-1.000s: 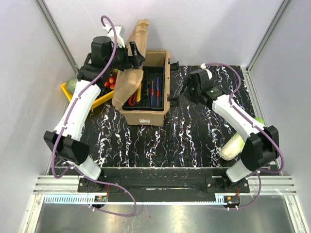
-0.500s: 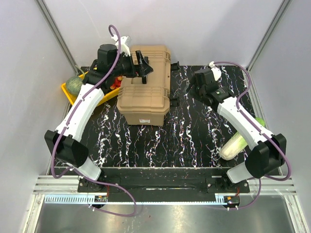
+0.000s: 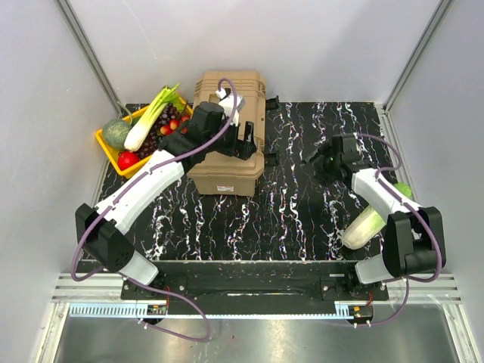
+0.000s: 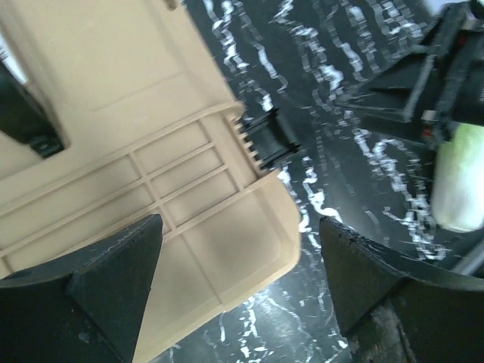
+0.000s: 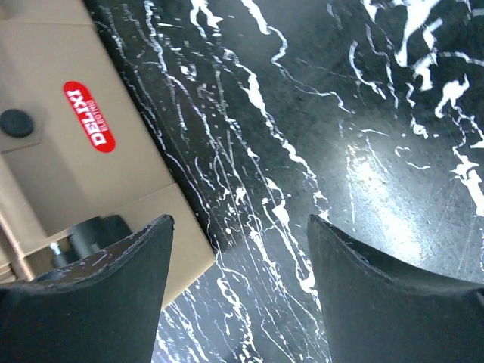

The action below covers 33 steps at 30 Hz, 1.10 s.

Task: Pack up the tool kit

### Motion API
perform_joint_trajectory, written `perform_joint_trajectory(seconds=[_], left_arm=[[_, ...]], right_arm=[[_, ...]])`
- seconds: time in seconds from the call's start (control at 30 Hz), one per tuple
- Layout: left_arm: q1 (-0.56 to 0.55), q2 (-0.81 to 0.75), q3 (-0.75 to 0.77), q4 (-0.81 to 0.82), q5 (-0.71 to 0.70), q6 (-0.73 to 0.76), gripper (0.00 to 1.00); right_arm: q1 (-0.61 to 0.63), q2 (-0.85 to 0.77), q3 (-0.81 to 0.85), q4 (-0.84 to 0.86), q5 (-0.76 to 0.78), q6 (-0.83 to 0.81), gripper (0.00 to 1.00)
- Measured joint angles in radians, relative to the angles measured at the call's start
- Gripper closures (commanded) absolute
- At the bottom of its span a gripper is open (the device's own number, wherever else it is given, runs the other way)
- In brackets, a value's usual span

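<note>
The tan toolbox [image 3: 219,162] stands at the back left of the table with its lid down, so its tray and hand tools are hidden. My left gripper [image 3: 245,144] is open and empty above the lid's right front corner. In the left wrist view [image 4: 238,291] the ribbed lid [image 4: 151,174] and a black side latch [image 4: 268,138] lie between and beyond the fingers [image 4: 113,280]. My right gripper [image 3: 311,160] is open and empty over the table, right of the box and apart from it. Its wrist view [image 5: 238,291] shows the box's wall with the red label [image 5: 89,117].
A yellow tray [image 3: 108,150] of fruit and vegetables, with a leek [image 3: 151,113], sits left of the toolbox. A pale green vegetable [image 3: 367,221] lies at the right by the right arm's base and also shows in the left wrist view [image 4: 457,181]. Walls enclose the table.
The toolbox lid has gone from standing open to shut. My left gripper has moved from behind the lid to above its right front. My right gripper has drawn back to the right.
</note>
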Motion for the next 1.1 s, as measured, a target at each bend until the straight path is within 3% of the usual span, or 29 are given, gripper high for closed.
perform_joint_trajectory(seconds=[0.2,0.43,0.7,1.1], left_arm=[[-0.047,0.0,-0.07,-0.014,-0.236,0.062,0.11],[-0.11,0.005,-0.078,-0.021,-0.403,0.094,0.11],[-0.187,0.047,-0.088,0.04,-0.46,0.142,0.12],[-0.19,0.044,-0.14,0.127,-0.467,0.166,0.19]], right_arm=[[-0.035,0.019,-0.154,0.183,-0.165,0.125,0.25],[-0.031,0.143,-0.24,0.502,-0.346,0.263,0.26],[0.005,0.261,-0.251,0.774,-0.448,0.381,0.25],[0.06,0.429,-0.276,1.243,-0.511,0.553,0.25]])
